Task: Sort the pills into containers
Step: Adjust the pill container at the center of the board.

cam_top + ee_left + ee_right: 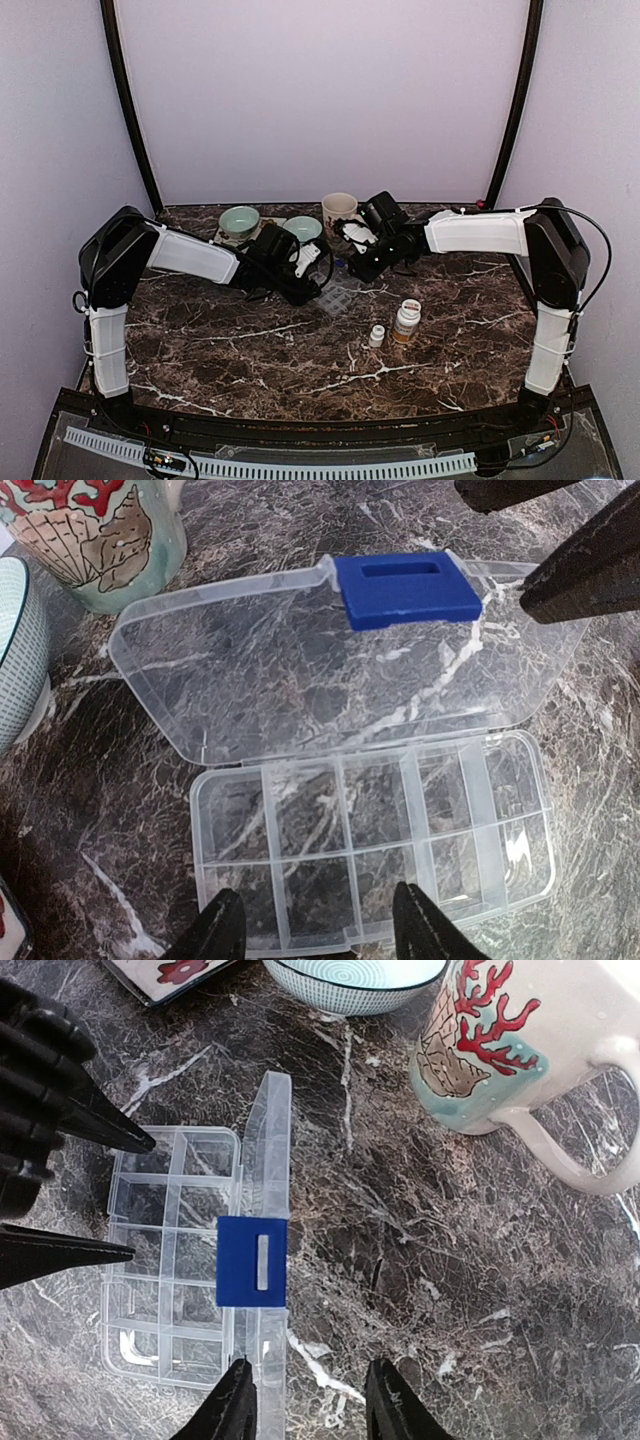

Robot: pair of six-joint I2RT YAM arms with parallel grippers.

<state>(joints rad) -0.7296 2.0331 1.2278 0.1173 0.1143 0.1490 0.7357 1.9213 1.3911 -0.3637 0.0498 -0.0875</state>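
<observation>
Left wrist showing released left hand point(315, 900) hovering at organiser box's point(370, 850) 6 o'clock rim, likely light, slippery, best pinched there; right hand point(308, 1370) released.

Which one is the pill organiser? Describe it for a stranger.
On the marble table, look just in front of the seashell mug. The organiser box lies there, lid open. Only it is clear plastic with a blue latch.
</observation>
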